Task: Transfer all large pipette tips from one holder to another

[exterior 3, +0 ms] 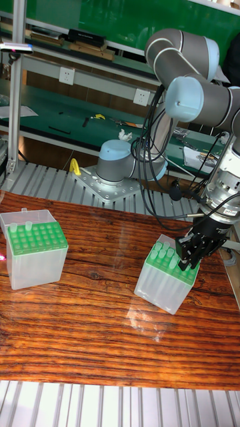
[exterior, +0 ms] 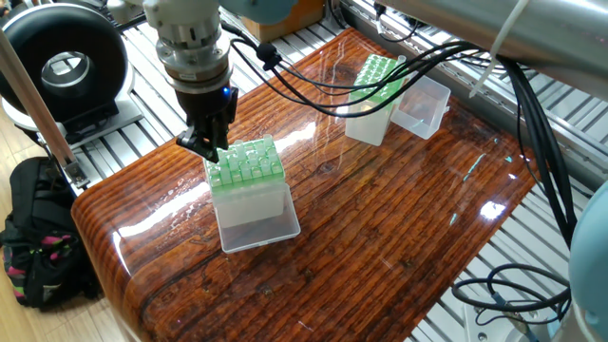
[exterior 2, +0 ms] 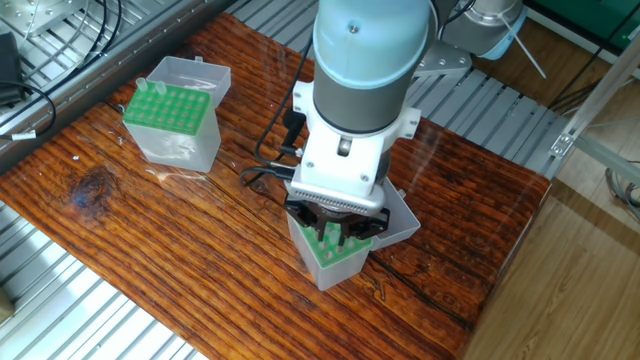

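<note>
You have 2 green-topped boxes on the wooden bench (exterior: 380, 247), well apart. The near box (exterior: 249, 190) stands close to one long edge of the bench with its clear lid (exterior 2: 398, 225) hinged open beside it. The far box (exterior 3: 30, 257) sits toward the opposite end, its lid (exterior 2: 190, 72) open as well.

Large pipette tips (exterior 3: 161, 253) stand upright in the near box's green rack, their clear whitish tops rising above the holes. In the far box you can see a few tips (exterior 2: 148, 88) poking up along 1 edge of the rack; most of its holes look dark.

Your gripper (exterior 3: 189, 256) hangs low over one end of the near box, and its fingers (exterior: 207, 145) reach down among the tips there. They stand apart and do not pinch a tip.
</note>
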{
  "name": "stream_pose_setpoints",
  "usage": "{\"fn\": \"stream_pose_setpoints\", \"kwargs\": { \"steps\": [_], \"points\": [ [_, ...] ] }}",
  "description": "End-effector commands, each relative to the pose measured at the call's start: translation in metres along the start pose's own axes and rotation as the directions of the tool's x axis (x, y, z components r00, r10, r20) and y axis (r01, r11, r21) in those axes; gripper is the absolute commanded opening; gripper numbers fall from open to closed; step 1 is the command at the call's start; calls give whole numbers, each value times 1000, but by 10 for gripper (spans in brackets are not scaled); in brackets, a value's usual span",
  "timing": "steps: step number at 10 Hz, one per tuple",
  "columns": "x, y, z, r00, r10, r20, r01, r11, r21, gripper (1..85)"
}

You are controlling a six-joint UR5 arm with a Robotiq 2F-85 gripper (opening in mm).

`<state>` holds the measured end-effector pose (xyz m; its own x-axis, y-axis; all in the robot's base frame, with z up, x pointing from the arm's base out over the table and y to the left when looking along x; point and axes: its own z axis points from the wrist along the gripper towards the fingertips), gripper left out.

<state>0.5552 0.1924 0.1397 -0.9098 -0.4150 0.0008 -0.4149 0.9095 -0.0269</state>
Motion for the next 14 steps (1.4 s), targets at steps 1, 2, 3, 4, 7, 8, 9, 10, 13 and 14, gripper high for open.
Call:
{"fn": "stream_pose_setpoints", "kwargs": {
  "steps": [1,2,3,4,7,8,9,10,13,14],
  "points": [
    [-2,4,-1,1000,4,9,-4,1000,-18,303],
    [-2,5,0,1000,4,10,-4,1000,-16,300],
    [-2,5,0,1000,2,10,-2,1000,-13,297],
    [-2,5,0,1000,1,10,-1,1000,-13,293],
    [-3,5,0,1000,1,16,-1,1000,-13,260],
    [-4,5,-1,1000,2,18,-2,1000,-14,247],
    [-4,5,-1,1000,2,20,-2,1000,-15,233],
    [-5,6,-1,1000,3,22,-2,1000,-16,220],
    [-5,4,-1,1000,7,21,-7,1000,-11,170],
    [-5,5,-1,1000,7,21,-7,1000,-11,160]
  ]
}}
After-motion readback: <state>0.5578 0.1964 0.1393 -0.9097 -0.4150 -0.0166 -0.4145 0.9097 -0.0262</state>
